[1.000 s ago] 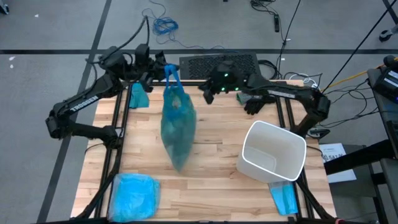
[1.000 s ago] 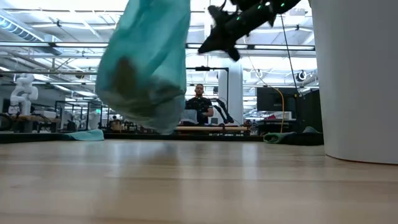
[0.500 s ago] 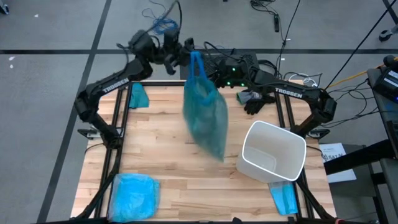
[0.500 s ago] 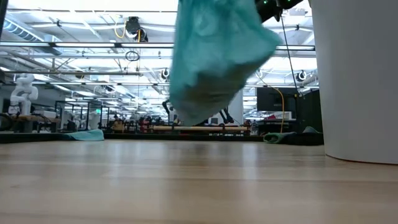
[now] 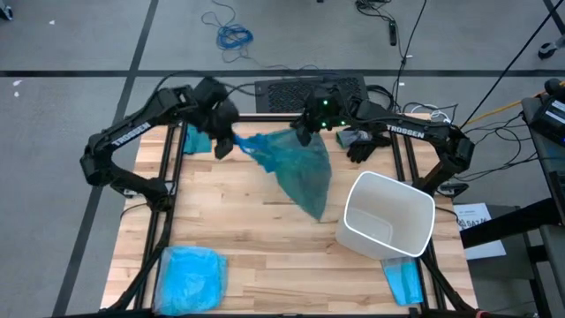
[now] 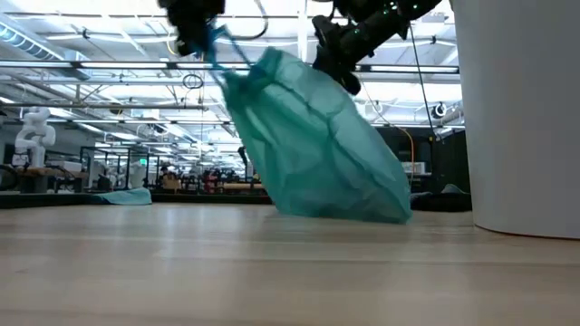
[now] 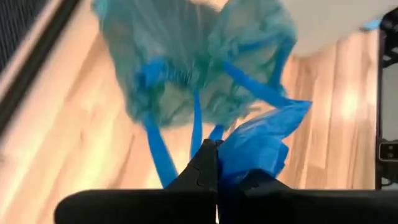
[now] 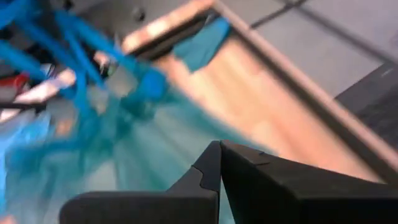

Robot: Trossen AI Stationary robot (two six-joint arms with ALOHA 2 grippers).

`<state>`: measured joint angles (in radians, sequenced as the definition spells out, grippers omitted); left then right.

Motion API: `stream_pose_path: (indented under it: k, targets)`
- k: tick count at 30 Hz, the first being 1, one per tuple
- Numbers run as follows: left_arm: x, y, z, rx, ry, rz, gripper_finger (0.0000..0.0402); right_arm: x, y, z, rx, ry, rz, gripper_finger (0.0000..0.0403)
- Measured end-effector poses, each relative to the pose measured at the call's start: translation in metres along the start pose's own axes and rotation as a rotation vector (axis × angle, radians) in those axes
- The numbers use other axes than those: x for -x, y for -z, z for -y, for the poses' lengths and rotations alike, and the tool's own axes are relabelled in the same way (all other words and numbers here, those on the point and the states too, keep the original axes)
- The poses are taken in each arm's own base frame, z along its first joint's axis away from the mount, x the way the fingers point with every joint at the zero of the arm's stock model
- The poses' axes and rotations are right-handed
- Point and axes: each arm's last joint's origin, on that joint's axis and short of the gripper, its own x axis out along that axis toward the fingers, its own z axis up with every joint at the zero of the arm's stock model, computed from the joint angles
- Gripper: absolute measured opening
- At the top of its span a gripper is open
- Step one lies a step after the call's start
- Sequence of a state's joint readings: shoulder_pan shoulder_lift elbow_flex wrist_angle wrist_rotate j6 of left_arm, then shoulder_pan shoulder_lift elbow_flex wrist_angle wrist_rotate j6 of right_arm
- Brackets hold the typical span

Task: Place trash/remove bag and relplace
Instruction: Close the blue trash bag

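Note:
The teal-green bag (image 5: 296, 170) slants across the far middle of the table. Its fat lower end (image 6: 362, 204) rests on the wood, and its gathered neck with blue ties points up toward the left. My left gripper (image 5: 226, 141) is shut on those ties. My right gripper (image 5: 305, 132), also shut, hovers at the bag's upper side (image 6: 349, 86). The bag hides the trash. The white bin (image 5: 388, 216) stands at the near right with nothing showing in it. My left gripper pinches the bunched blue ties (image 7: 239, 155) at the bag's neck between its two fingers, coming from the table's left. The neck is held above the table with the bag slanting down from it, lower end on the wood. My right gripper's shut fingertips (image 8: 219, 163) are at the bag's upper side; whether they touch it I cannot tell.
A pale sky-blue plastic bag (image 5: 190, 278) lies at the near left corner. A small folded blue sheet (image 5: 404, 281) lies near the bin's near side, and a teal wad (image 5: 196, 137) sits at the far left edge. Bare wood shows in the table's middle and near side.
My left gripper swung the hanging bag up and toward the far right, then came back down and to the left. The bag, lifted clear before, now has its lower end on the table and leans toward the right.

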<state>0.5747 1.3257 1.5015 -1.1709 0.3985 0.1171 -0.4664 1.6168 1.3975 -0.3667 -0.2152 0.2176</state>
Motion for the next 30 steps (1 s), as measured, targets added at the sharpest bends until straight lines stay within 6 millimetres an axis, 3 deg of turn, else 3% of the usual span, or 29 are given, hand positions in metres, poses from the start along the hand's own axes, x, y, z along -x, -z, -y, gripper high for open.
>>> stream_pose_path:
  k: [7,11,23,30]
  targets:
    - [-0.026,0.056,-0.005,0.186,-0.033,-0.107,0.0000,-0.040,0.030,-0.013,-0.010,-0.068,-0.195,0.0000]
    - [-0.026,0.076,-0.006,0.259,-0.134,-0.134,0.0000,-0.067,0.049,-0.015,-0.023,-0.080,-0.293,0.0000]
    - [0.048,0.100,0.025,0.336,-0.196,0.306,0.0000,-0.125,0.096,-0.004,-0.072,-0.081,-0.467,0.0000]
    - [0.082,0.119,0.041,0.347,-0.170,0.538,0.0000,-0.132,0.095,-0.004,-0.094,-0.112,-0.427,0.0000]
